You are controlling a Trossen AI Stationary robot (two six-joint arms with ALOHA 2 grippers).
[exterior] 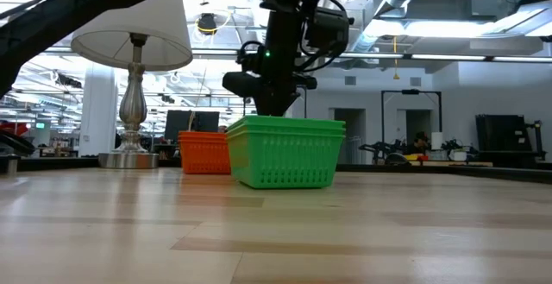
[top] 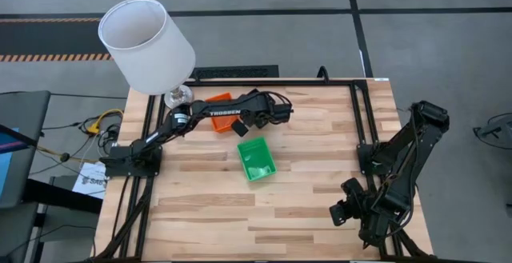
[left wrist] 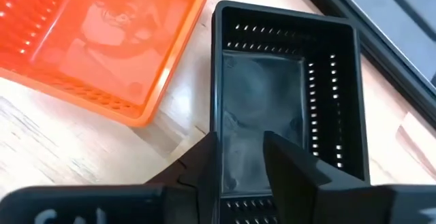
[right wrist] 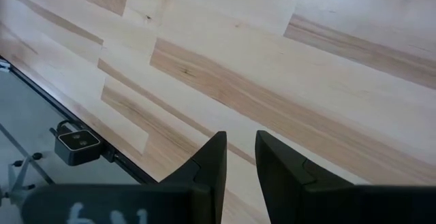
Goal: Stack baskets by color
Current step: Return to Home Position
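Since the left pincer hangs low over the black baskets with its fingers a narrow gap apart and nothing held, the chief hazard of the return to rest is a snag. One finger appears to lie inside the rim line and the other along a side wall; whether either touches the plastic cannot be told. A sideways pull before a clear lift would probably hook that wall and drag or tip the black baskets into the orange baskets, which sit just beside the pincer. Lift straight up first. The green baskets sit near the pincer, toward the front edge of the worktop, and a low sweep could knock them. The lamp stands close beside the same arm, so a wide elbow swing may strike it. The right pincer, fingers slightly parted and empty, waits well apart over bare worktop.
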